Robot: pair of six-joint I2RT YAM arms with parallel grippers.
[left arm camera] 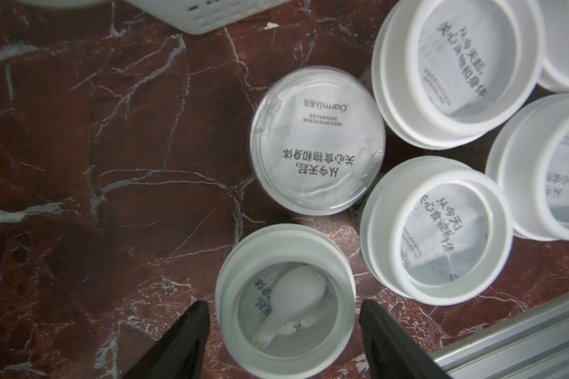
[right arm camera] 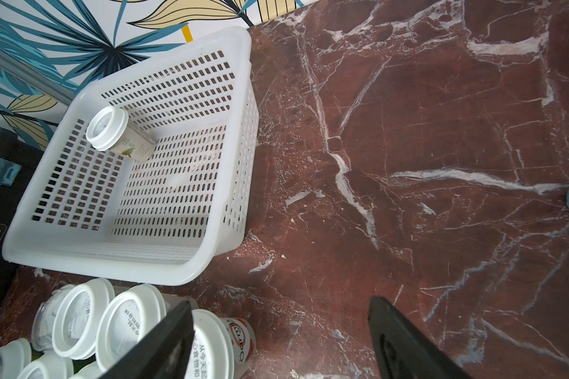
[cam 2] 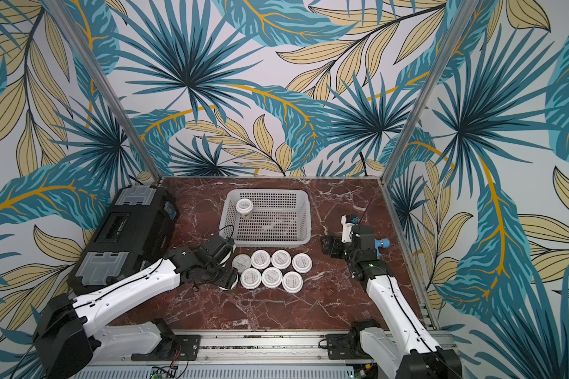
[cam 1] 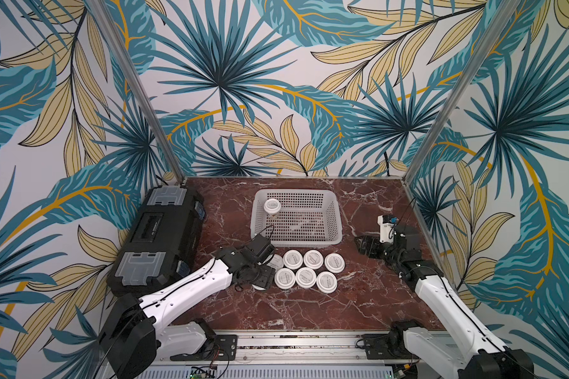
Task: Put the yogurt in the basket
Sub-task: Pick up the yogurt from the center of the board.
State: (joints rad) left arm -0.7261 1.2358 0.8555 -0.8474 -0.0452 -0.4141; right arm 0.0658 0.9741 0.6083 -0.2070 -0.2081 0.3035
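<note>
Seen with the far wall at 12 o'clock, the red-brown, white-veined marble tabletop (cam 1: 309, 311) carries a big black plastic case with grey latches (cam 1: 158, 236) at 9 o'clock. The pale grey-white perforated plastic basket (cam 1: 296, 243) sits toward 12.

One small round white-lidded yogurt cup (cam 1: 272, 207) is already inside the basket, in its 10 o'clock corner. Eight more stand upright on the marble in two rows (cam 1: 306, 277), just in front of the basket's near rim.

The left gripper (cam 1: 261, 279) hangs over the 9 o'clock end of the front row. The left wrist view shows its black fingers (left arm camera: 191, 334) set either side of a clear-capped cup with a white spoon under the cap (left arm camera: 285, 295). The jaws are narrowed to a thin gap on each flank and are not visibly pressing.

That cup is centred between the jaws, with its axis vertical. A foil-topped cup with no cap (left arm camera: 317, 142) crowds it at 1 o'clock.

The right gripper (right arm camera: 281, 303) hovers over bare marble at 3 o'clock, well apart from the rows. Its jaws are wide and hold nothing.

The left arm looks clearly the nearer for this pick. Once the cup is gripped and lifted, the basket lies toward 12 to 1 o'clock. The likely hazard is clipping the neighbouring cups.
</note>
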